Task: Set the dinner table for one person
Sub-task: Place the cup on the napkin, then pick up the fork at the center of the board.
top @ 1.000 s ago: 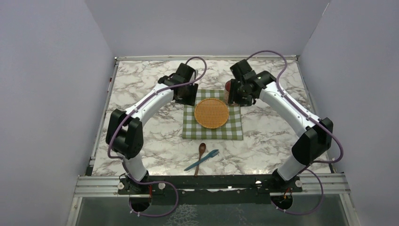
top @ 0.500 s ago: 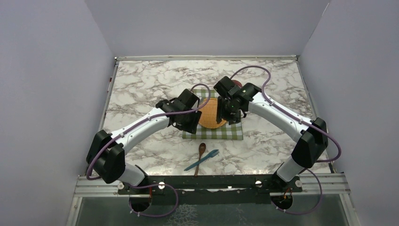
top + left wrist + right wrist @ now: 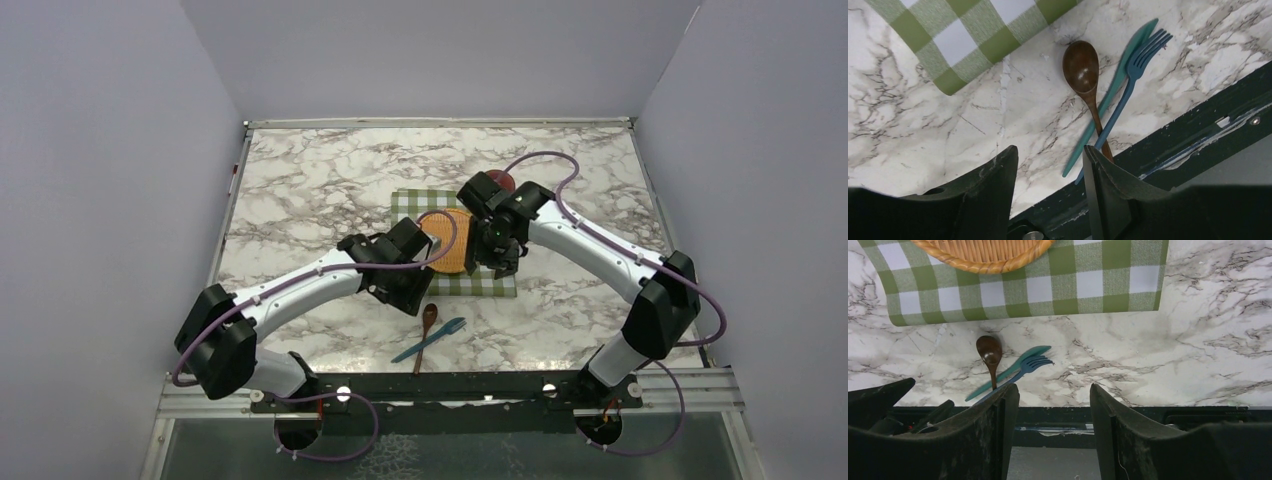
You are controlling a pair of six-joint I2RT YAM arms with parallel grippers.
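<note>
The dinner table is white marble with a green-checked cloth at its middle. On the cloth lies a woven orange plate, partly hidden under both arms. Behind my right arm a red cup peeks out. A brown wooden spoon, a blue fork and a teal knife lie crossed near the front edge. My left gripper hovers open just left of them, at the cloth's front left corner. My right gripper hangs open over the cloth's front right part, empty.
The dark metal frame rail runs along the table's near edge, right in front of the cutlery handles. Purple cables loop off both wrists. Grey walls close in the table on three sides.
Both arms have swung from the back of the cloth toward the near edge. The right gripper has come away from the red cup; the left one now sits by the spoon.
</note>
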